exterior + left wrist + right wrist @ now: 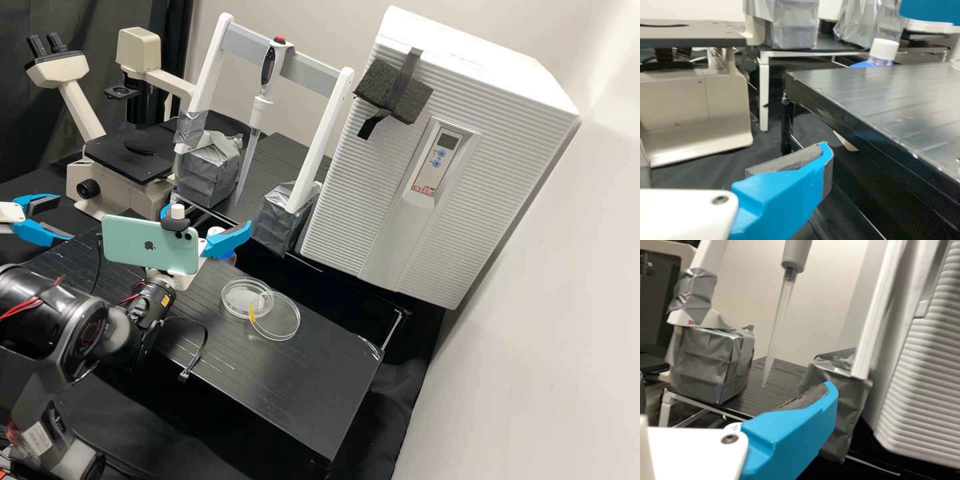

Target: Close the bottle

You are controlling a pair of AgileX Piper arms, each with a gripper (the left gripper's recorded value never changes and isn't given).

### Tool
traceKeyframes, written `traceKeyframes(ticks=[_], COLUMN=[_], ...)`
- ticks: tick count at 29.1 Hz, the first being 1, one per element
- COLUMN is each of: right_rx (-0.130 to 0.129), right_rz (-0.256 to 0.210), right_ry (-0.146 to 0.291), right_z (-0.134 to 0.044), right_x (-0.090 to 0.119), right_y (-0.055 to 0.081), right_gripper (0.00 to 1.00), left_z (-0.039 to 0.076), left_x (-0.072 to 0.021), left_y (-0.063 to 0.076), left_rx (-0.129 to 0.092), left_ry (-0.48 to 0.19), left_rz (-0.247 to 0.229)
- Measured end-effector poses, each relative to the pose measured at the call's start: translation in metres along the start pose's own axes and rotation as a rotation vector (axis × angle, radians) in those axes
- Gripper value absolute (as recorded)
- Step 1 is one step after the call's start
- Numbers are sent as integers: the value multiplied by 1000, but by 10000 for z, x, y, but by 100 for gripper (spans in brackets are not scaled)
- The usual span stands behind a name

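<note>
capped bottle (215, 232) beyond black bench's far edge, right gripper (208, 224) above and short of bottle, fingers apart, left gripper (63, 217) well apart from bottle, spread open

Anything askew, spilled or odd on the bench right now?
Yes: the two clear round plastic petri dishes on the black slatted bench overlap, one resting across the other's rim, not seated squarely. A small yellow piece sits at the overlap. No spill visible.
</note>
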Motion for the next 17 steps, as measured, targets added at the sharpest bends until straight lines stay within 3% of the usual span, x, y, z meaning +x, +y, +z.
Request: traceKeyframes(ticks=[2,12,14,17], right_rx=[10,7,7,7], right_rz=[15,14,14,14], right_ry=[-12,-13,-13,-13], right_z=[32,40,40,40], right_x=[-2,-6,-6,-6], right_y=[29,32,32,32], right_gripper=[100,100,100,100], left_z=[-5,14,27,59], left_x=[-1,-31,-47,-62], left_y=[8,16,36,45], left_rx=[-2,0,29,99], left_ry=[7,20,35,63], left_rz=[6,18,34,53])
